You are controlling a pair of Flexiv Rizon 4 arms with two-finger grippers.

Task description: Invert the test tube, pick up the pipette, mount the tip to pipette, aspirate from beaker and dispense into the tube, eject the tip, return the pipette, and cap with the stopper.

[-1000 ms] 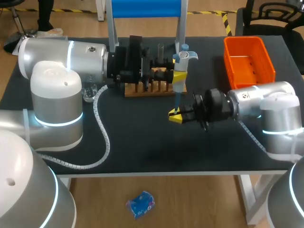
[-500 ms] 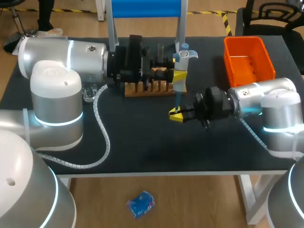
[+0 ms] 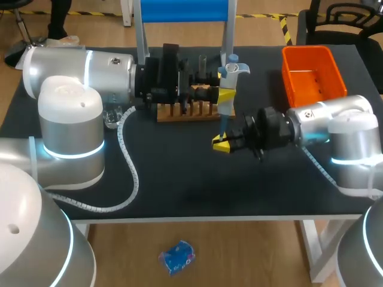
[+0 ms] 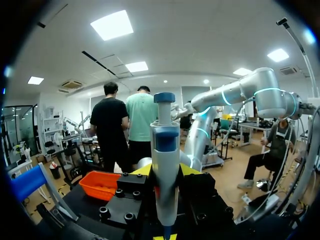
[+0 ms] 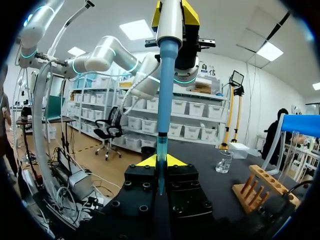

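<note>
Looking down from the head view, the pipette [image 3: 231, 70] is standing upright over the middle of the bench [image 3: 179, 179], just in front of the wooden rack [image 3: 187, 112]. The left claw [image 3: 226, 95] reaches in sideways from the big arm on the left and is clamped on the pipette's body. You can see its yellow fingertips pressed on either side of the white barrel in the right wrist view.

The right claw [image 3: 221, 144] comes in from the right, lower down, right at the bottom end of the blue shaft. In the right wrist view the pipette tip [image 5: 160, 150] sits on the end of that shaft and runs down into the seam between the two yellow fingers. They're pinched narrow on it from both sides, so that claw is gripping the tip.

The left wrist view is mostly pipette, dead centre between its own fingers, with the room behind it.

Other stuff on the bench:
- The orange bin [image 3: 314, 75] is at the far right corner.
- The glass beaker [image 5: 224, 162] is off past the rack end, mostly hidden behind the left arm in the head view.
- A blue-topped stand [image 3: 182, 9] is at the back edge behind the rack.
</note>
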